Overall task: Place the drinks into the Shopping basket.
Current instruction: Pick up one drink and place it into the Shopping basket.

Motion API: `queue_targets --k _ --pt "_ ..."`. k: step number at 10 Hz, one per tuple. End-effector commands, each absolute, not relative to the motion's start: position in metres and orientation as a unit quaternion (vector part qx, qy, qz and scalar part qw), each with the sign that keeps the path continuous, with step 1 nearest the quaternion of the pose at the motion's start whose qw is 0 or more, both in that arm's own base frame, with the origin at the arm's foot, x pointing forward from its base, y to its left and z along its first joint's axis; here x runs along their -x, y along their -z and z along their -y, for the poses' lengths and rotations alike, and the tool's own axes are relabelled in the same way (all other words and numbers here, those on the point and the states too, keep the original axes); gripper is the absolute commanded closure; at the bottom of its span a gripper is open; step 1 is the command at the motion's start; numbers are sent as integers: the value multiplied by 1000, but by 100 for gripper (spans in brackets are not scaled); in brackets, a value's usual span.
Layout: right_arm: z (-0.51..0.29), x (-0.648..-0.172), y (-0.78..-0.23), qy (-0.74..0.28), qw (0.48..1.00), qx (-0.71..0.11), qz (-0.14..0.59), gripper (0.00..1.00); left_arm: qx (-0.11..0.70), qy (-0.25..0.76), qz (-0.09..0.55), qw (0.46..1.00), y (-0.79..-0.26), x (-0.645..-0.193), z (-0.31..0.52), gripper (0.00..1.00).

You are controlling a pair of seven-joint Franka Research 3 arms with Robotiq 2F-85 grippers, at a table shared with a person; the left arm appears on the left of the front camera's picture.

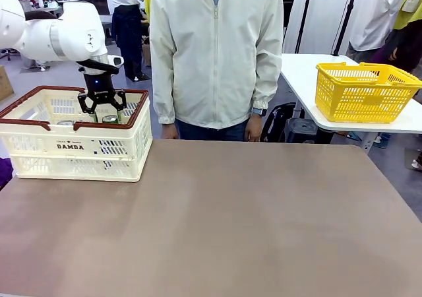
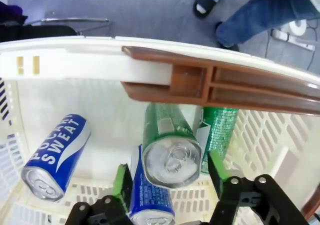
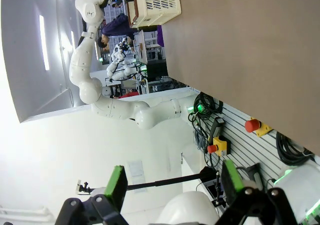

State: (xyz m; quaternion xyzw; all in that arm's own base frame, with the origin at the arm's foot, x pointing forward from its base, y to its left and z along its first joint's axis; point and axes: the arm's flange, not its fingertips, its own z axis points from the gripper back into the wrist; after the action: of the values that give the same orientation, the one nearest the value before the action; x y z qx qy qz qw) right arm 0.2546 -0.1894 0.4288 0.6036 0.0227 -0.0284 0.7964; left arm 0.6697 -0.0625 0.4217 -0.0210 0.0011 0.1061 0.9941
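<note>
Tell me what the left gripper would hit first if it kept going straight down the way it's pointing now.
Most likely the green can, standing upright between the left gripper's parted green pads inside the Shopping basket. Its silver top sits right in that line. A blue can lies beside and below it; depth is hard to judge.

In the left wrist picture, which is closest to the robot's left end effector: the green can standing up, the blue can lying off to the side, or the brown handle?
From the left end effector:
1. Upright green can, right between the fingers.
2. Blue can, lying on the basket floor at picture left.
3. Brown handle, up on the basket's far rim.
</note>
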Motion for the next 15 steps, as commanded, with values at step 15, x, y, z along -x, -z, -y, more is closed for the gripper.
queue_targets --k 15 --pt "191 -253 -433 28 798 -602 -28 0 614 168 92 765 -500 -416 -192 0"
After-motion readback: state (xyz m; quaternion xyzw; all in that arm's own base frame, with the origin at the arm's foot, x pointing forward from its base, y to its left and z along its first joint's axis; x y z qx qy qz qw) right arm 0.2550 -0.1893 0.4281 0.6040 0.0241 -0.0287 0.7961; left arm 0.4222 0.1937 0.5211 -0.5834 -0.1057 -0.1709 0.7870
